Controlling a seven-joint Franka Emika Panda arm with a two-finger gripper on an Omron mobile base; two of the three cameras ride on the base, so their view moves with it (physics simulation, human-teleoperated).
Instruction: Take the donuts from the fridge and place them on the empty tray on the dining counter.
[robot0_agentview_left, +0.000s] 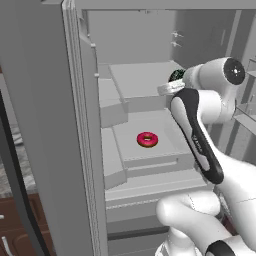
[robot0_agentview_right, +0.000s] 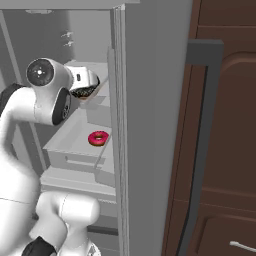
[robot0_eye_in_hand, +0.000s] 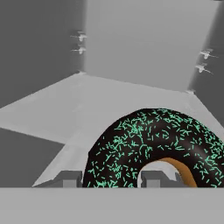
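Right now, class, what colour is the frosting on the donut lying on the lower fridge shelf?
Red, around a tan hole: the red donut, best in the left base view.

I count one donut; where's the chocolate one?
The chocolate donut sits between the gripper fingers over the fridge's upper shelf, above the red donut.

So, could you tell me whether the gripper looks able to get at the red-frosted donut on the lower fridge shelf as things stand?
Probably not right away. The gripper is up at the higher shelf, closed on the chocolate donut. The red-frosted donut lies unobstructed on the lower shelf with the door open.
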